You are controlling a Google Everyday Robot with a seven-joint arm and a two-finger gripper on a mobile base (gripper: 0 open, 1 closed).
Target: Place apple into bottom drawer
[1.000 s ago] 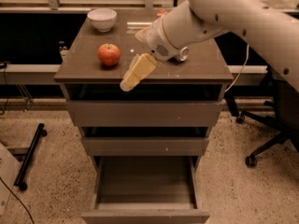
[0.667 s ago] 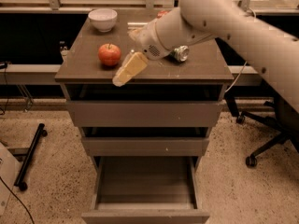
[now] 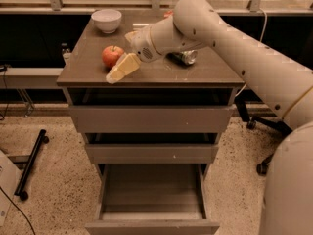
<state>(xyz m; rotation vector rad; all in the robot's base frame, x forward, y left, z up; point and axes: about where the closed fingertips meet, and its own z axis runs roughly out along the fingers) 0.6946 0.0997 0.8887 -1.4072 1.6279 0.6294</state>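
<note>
Red-orange and easy to spot, the apple (image 3: 113, 56) sits on the desk (image 3: 161, 75) toward its front left corner, with nothing gripping it yet. The robot's hand (image 3: 121, 58) is right at the apple's right side, spread open. One pale fingertip (image 3: 120, 70) lies low in front of the fruit, just beside it and perhaps touching, and the other shows behind it. From where I stand, the step in hand looks like the grasp itself.

To do it well, I'd want the apple's widest part squarely between the fingers before they close (a round thing pinched off-centre tends to squirt away, and the desk edge is near). The near finger seems angled across the front of the apple, so a hasty push could roll it leftward; a slow approach would suit. The squeeze should be firm, not crushing. The white bowl (image 3: 106, 19) behind and the can (image 3: 183, 57) lying to the right are well apart from the apple and shouldn't interfere. Below, the bottom drawer (image 3: 146, 225) stands pulled out, so once lifted the apple needs carrying forward past the desk's front edge and down, clear of the two shallower drawers (image 3: 151, 119).
</note>
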